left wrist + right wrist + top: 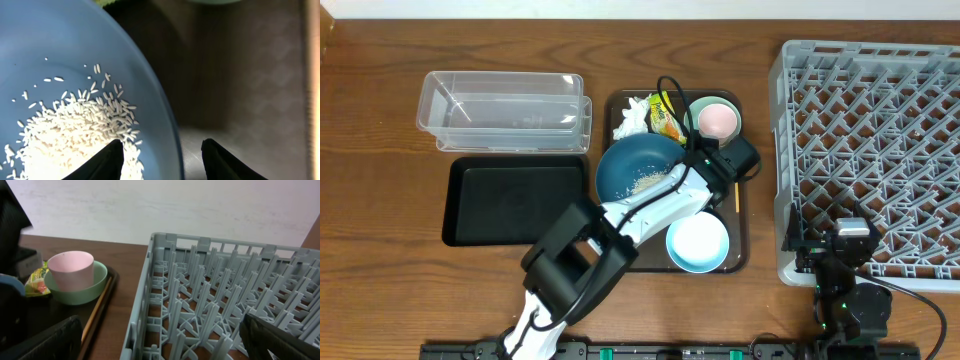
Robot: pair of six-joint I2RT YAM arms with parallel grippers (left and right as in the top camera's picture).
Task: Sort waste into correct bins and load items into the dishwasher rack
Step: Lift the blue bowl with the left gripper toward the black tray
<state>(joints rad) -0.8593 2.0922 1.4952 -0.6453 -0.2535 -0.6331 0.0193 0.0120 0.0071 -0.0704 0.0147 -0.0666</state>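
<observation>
Rice lies heaped in the dark-blue bowl on the brown tray, with tissue and wrapper at its far side. Left gripper gapes astride the bowl's right rim, its arm hiding the near rim. Right gripper, spread and empty, sits at the near edge of the rack.
</observation>
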